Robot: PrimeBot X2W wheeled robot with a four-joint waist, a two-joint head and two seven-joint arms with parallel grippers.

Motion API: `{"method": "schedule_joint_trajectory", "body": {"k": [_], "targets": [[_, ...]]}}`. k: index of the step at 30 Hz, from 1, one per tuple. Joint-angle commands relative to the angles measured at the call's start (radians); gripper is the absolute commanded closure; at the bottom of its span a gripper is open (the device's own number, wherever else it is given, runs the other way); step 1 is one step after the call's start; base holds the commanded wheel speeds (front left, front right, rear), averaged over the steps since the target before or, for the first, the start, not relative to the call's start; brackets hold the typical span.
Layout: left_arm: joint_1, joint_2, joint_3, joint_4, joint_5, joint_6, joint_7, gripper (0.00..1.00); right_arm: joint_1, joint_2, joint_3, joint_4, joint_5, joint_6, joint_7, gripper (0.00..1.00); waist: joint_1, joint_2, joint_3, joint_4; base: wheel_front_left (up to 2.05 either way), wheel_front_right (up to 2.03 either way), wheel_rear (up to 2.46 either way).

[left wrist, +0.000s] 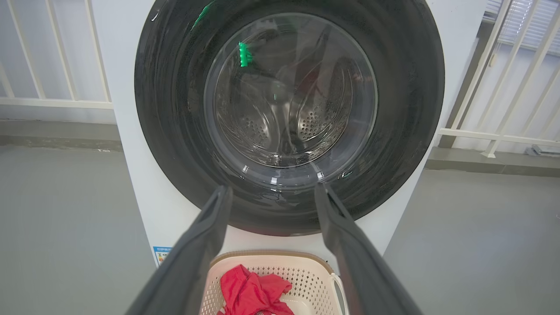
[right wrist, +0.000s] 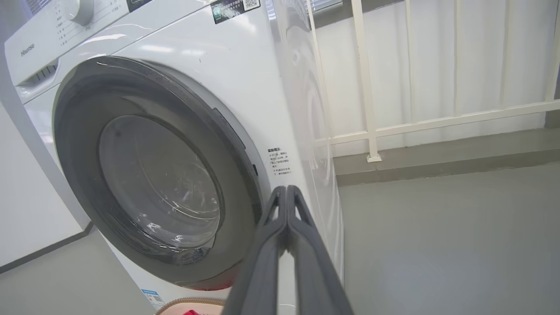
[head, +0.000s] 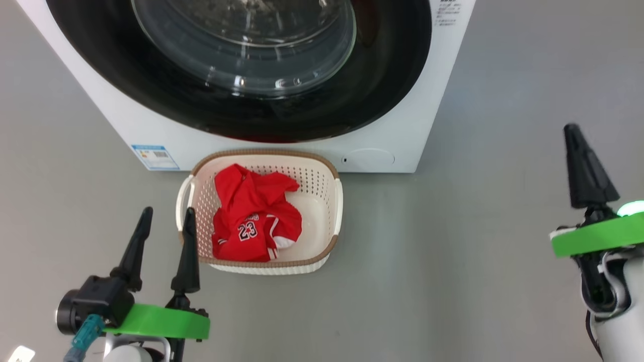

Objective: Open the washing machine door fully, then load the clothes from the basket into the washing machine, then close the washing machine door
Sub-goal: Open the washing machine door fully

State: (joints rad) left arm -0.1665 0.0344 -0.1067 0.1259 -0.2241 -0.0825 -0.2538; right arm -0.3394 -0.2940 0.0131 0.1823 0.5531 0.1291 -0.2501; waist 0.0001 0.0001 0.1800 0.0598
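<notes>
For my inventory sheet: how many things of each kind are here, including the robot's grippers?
White boxy front-loading washing machine: 1
Cream perforated plastic basket: 1
Heap of bright red clothes: 1
Dark two-fingered grippers (left gripper, right gripper): 2
Total: 5

Grey floor [head: 453, 281], on it the white washing machine [head: 397, 146] and, just before it, the cream basket [head: 322, 188].
</notes>
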Motion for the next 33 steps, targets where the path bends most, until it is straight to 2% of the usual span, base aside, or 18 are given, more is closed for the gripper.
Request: {"method": "schedule_joint_trajectory", "body": {"k": [1,10,21,27,33], "targets": [[-0.035,0.016,0.026,-0.03,0.005,0.002,-0.008,0.0,-0.035,-0.014,0.01,-0.025,0.039,0.002,-0.012,1.0,0.0,-0.0001,0.035,0.014,0.0,0.0,0.0],[-0.072,0.016,0.016,-0.052,0.006,-0.003,-0.008,0.0,-0.146,-0.084,0.029,0.008,0.268,0.002,-0.012,1.0,0.0,-0.0001,0.102,0.035,0.0,0.0,0.0],[-0.098,0.016,0.004,-0.082,0.001,0.008,-0.008,0.0,-0.29,-0.215,0.176,0.091,0.562,0.002,-0.004,1.0,0.0,-0.0001,0.172,0.062,0.0,0.0,0.0],[-0.113,0.016,-0.01,-0.09,-0.006,0.013,-0.008,0.0,-0.397,-0.256,0.231,0.115,0.793,0.002,0.102,1.0,0.0,-0.0001,0.203,0.071,0.0,0.0,0.0],[-0.126,0.016,-0.02,-0.095,-0.015,0.019,-0.008,0.0,-0.477,-0.292,0.25,0.14,0.913,0.002,0.204,1.0,0.0,-0.0001,0.23,0.085,0.0,0.0,0.0]]}}
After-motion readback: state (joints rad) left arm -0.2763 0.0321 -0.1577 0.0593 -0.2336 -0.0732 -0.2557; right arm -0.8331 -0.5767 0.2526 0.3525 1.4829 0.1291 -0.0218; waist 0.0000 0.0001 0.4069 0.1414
